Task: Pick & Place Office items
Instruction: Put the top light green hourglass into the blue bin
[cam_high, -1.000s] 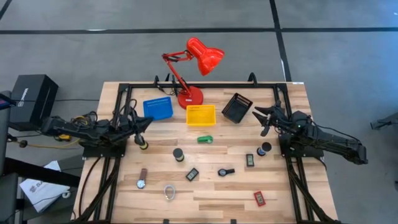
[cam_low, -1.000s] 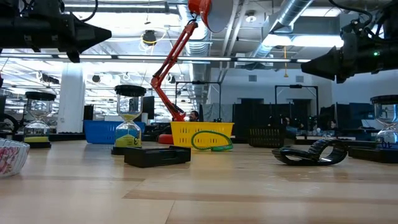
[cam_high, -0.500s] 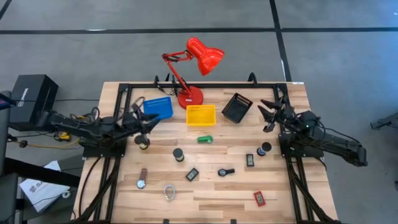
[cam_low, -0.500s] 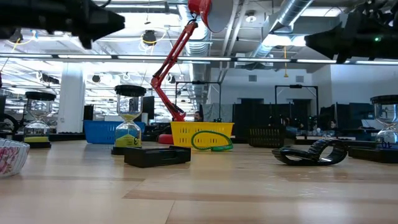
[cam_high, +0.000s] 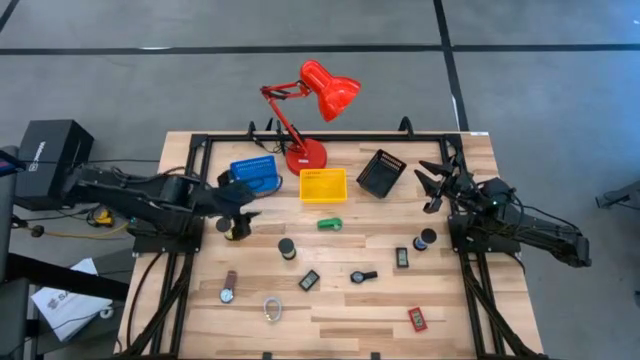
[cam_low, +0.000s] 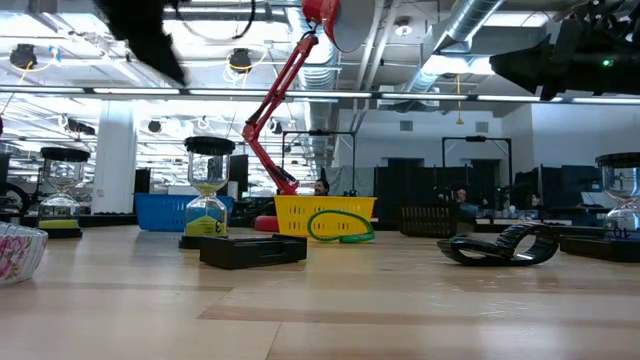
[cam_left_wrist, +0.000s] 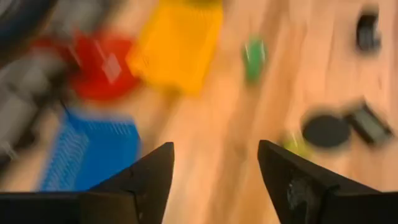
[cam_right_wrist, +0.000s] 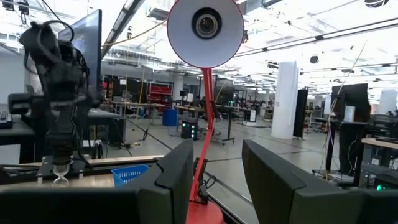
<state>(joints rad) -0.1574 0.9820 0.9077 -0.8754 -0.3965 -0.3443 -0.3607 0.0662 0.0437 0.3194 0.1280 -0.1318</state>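
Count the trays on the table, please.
3, all along the far edge: blue tray on the left, yellow tray in the middle, black tray on the right.

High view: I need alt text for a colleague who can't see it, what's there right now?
Seen from above, a wooden table holds scattered office items below a blue tray, a yellow tray, a black tray and a red desk lamp. The left tool reaches beside the blue tray; the right tool hovers by the black tray, empty.
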